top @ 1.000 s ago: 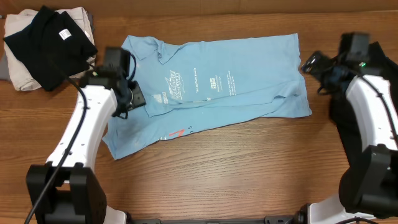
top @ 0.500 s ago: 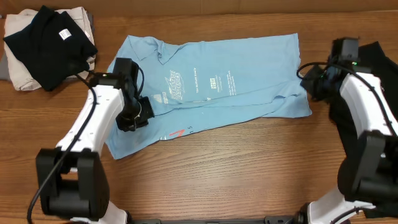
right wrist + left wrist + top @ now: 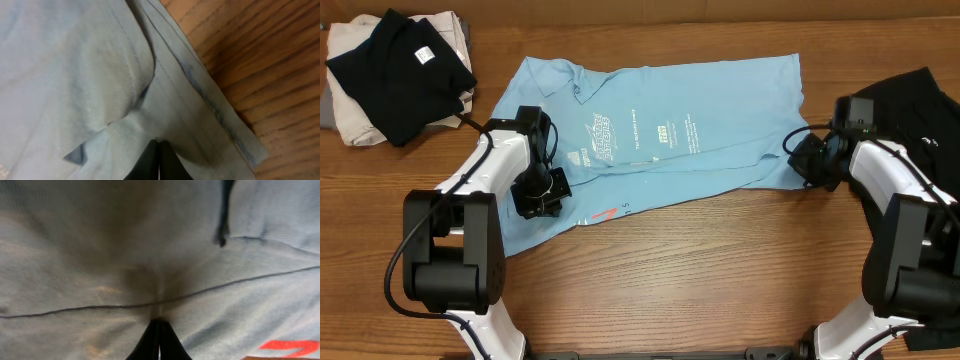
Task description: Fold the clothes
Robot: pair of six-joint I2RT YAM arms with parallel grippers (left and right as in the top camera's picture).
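The clothes are a light blue T-shirt lying spread on the wooden table, with white print at its middle and a small red mark near the lower left. My left gripper is pressed down on the shirt's left part and shut, and the fabric puckers up into its fingertips. My right gripper is down on the shirt's lower right corner, also shut, with cloth gathered at its closed tips. The shirt's hem edge runs beside bare wood.
A black garment lies on a beige cloth at the back left corner. Another black garment sits at the right edge, behind my right arm. Bare wood stretches along the front of the table.
Both arms came down onto the shirt, the left one inward onto its left part and the right one leftward to its lower right corner. Both grippers closed on the fabric.
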